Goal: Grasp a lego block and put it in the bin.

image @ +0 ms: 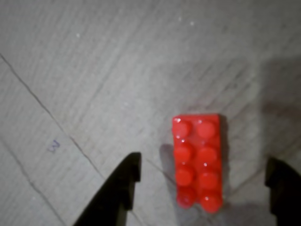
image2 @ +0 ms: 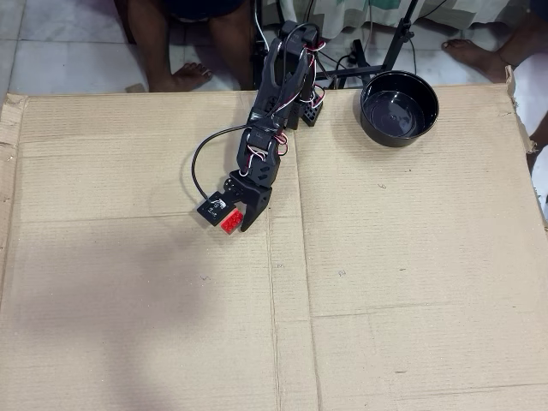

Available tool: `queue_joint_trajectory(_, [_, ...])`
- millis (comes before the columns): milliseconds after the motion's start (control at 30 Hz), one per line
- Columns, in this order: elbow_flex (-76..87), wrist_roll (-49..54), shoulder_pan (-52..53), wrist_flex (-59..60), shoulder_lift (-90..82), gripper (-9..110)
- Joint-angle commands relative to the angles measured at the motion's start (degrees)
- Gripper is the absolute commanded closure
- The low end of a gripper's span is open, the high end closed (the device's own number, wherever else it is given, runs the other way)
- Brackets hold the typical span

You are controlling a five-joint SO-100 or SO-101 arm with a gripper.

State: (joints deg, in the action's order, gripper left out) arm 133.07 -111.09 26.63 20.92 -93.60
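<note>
We see the cardboard sheet (image2: 385,257), the bin (image2: 399,107) at its far edge, well apart from the gripper (image2: 232,217). Its jaws stand apart, straddling the 1 lego block (image: 197,160). We judge grasping: close next.

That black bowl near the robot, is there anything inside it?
In the overhead view the black bowl looks empty: only its glossy bottom shows. The red lego block lies on the cardboard between the open claw's fingers.

Home: tiled floor (image2: 60,47), bare feet (image2: 184,79)
</note>
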Motion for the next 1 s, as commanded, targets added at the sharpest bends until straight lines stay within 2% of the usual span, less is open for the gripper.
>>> queue_joint_trajectory(0, [-2.29, -0.18, -0.62, -1.14, 0.18, 72])
queue_joint_trajectory(300, [-2.29, -0.09, -0.62, -1.23, 3.25, 72])
queue_joint_trajectory(667, [-2.29, -0.53, -0.62, -1.23, 3.69, 99])
queue_joint_trajectory(967, [-3.16, -0.53, -1.67, -0.97, 2.81, 101])
